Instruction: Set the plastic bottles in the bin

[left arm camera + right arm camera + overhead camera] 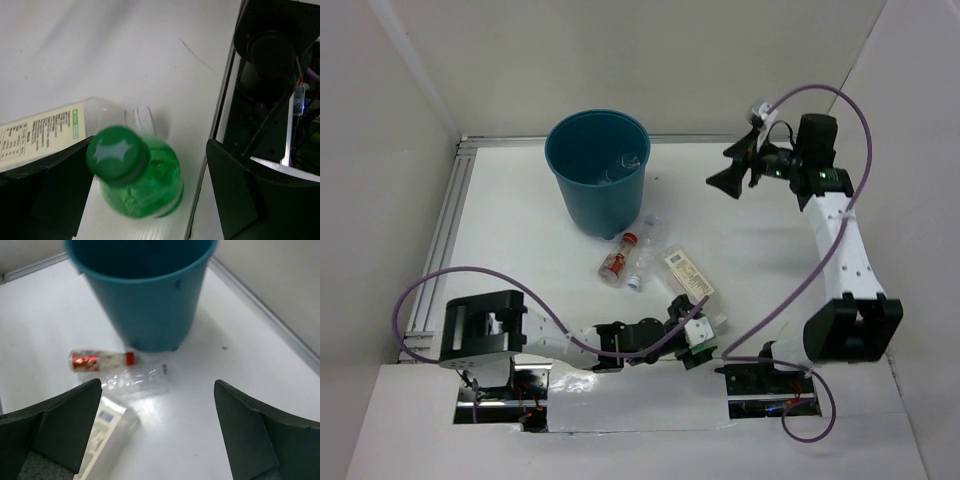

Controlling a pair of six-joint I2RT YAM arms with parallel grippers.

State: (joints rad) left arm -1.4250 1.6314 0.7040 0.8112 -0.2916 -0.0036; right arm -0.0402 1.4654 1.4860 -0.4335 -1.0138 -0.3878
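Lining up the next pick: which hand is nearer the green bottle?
Left. The green bottle sits between the open jaws of the left hand. The right hand hangs open far across the table, to the right of the bin.

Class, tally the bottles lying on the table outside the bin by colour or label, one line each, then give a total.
Green bottle: 1
Red-labelled bottle: 1
Clear unlabelled bottle: 1
Cream-labelled bottle: 1
Total: 4
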